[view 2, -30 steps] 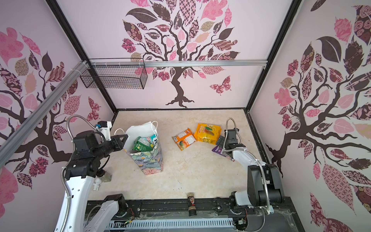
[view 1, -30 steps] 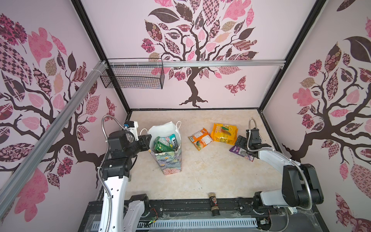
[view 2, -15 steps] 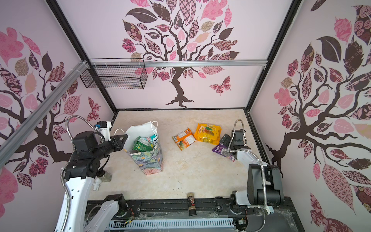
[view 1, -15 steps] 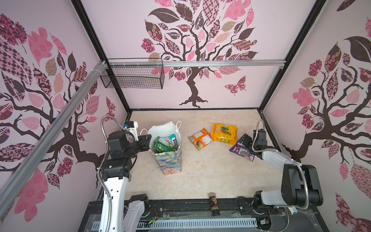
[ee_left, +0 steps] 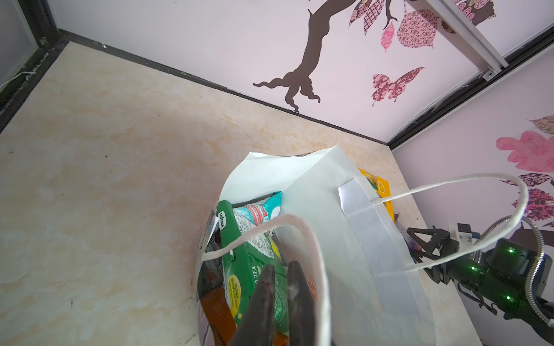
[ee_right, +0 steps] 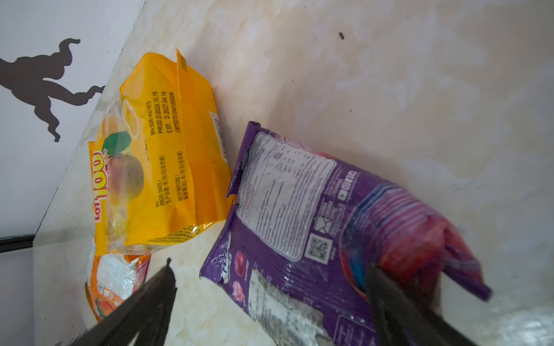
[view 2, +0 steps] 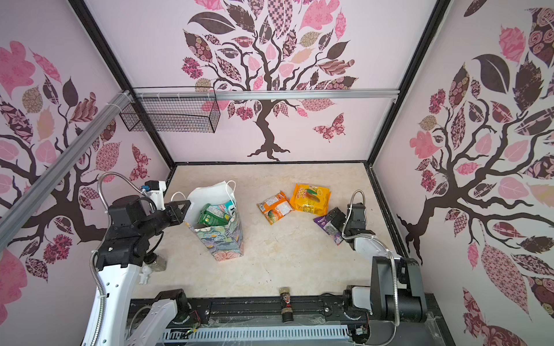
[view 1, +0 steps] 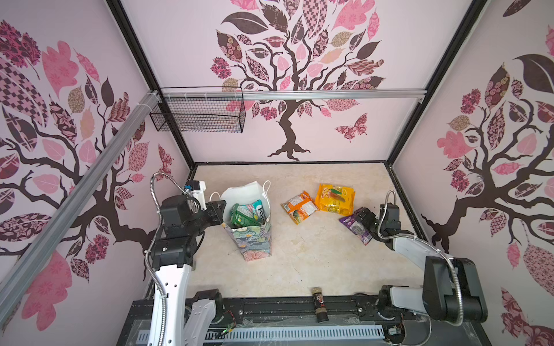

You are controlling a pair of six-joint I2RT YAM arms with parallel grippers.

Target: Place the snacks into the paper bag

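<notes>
My right tool point(ee_right: 269, 266) is spread wide over the purple packet point(ee_right: 299, 209). That packet lies on the surface point(view 1: 314, 254), just beside the yellow packet point(view 1: 335, 200). It is shiny and crinkly, so it could slide out when I squeeze. My left tool point(ee_left: 281, 269) is pressed together at the rim of the paper bag point(view 1: 254, 239). I cannot tell if it pinches paper. The thin bag stands well away and already holds packets, so it could tip.

White-linked arms point(view 1: 169, 287) carry black joints point(view 1: 449, 287) and ribbed silver conduits point(view 1: 153, 182)
</notes>
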